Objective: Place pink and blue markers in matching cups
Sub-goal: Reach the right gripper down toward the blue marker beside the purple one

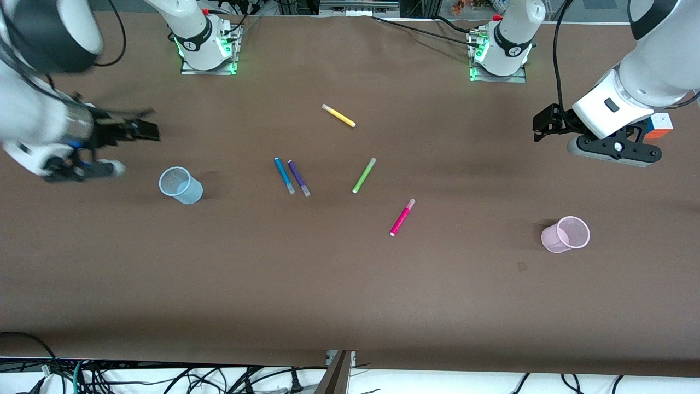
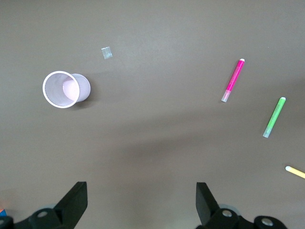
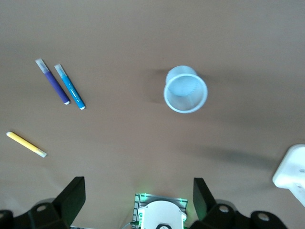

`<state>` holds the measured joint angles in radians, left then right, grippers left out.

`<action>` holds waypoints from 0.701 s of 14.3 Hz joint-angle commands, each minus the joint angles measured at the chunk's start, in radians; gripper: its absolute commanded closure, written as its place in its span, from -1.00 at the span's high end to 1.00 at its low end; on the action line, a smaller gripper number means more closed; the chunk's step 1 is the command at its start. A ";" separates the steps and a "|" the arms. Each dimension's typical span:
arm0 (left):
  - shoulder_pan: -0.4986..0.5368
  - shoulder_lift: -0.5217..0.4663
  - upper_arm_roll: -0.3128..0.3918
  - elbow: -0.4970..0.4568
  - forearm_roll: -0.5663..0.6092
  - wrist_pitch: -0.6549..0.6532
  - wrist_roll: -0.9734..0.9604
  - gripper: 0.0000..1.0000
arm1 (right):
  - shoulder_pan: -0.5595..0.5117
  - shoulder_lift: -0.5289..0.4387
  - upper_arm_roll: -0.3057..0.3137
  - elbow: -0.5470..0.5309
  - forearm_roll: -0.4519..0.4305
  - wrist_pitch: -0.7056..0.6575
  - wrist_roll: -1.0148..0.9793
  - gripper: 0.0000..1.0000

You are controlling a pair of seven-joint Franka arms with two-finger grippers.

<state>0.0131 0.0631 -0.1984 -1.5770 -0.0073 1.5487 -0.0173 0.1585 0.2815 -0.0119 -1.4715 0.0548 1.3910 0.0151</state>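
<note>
Right gripper: the right gripper [image 1: 139, 128] hangs in the air near the table edge at the right arm's end, fingers spread wide with nothing between them [image 3: 138, 200].
Left gripper: the left gripper [image 1: 547, 127] hangs near the edge at the left arm's end, likewise spread and empty [image 2: 140, 205].
Blue marker: the blue marker [image 1: 284, 175] lies flat mid-table, well apart from both grippers, just beside a purple pen [image 1: 298, 178] and parallel to it.
Pink marker: the pink marker [image 1: 402, 217] lies nearer the front edge, slim, magenta with a paler cap.
Blue cup: the blue cup [image 1: 180, 185] stands upright toward the right arm's end, near the right gripper; translucent, ribbed wall, rolled rim.
Pink cup: the pink cup [image 1: 566, 234] stands toward the left arm's end, nearer the front edge than the left gripper.
Other pens: a green pen [image 1: 364, 175] lies mid-table; a yellow pen [image 1: 338, 115] lies closer to the bases.
Table: the brown table [image 1: 350, 284] is matte and smooth.
</note>
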 commanded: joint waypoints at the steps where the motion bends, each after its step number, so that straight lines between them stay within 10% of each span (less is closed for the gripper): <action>1: 0.010 -0.002 0.002 -0.023 -0.010 0.014 0.014 1.00 | 0.051 0.094 0.009 0.022 0.008 0.041 0.006 1.00; 10: 0.013 -0.002 0.001 -0.026 -0.010 0.011 0.005 1.00 | 0.276 0.353 0.009 0.008 0.014 0.419 0.028 1.00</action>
<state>0.0198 0.0728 -0.1966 -1.5894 -0.0073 1.5505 -0.0173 0.4133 0.5894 0.0028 -1.4735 0.0561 1.7639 0.0381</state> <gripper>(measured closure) 0.000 0.000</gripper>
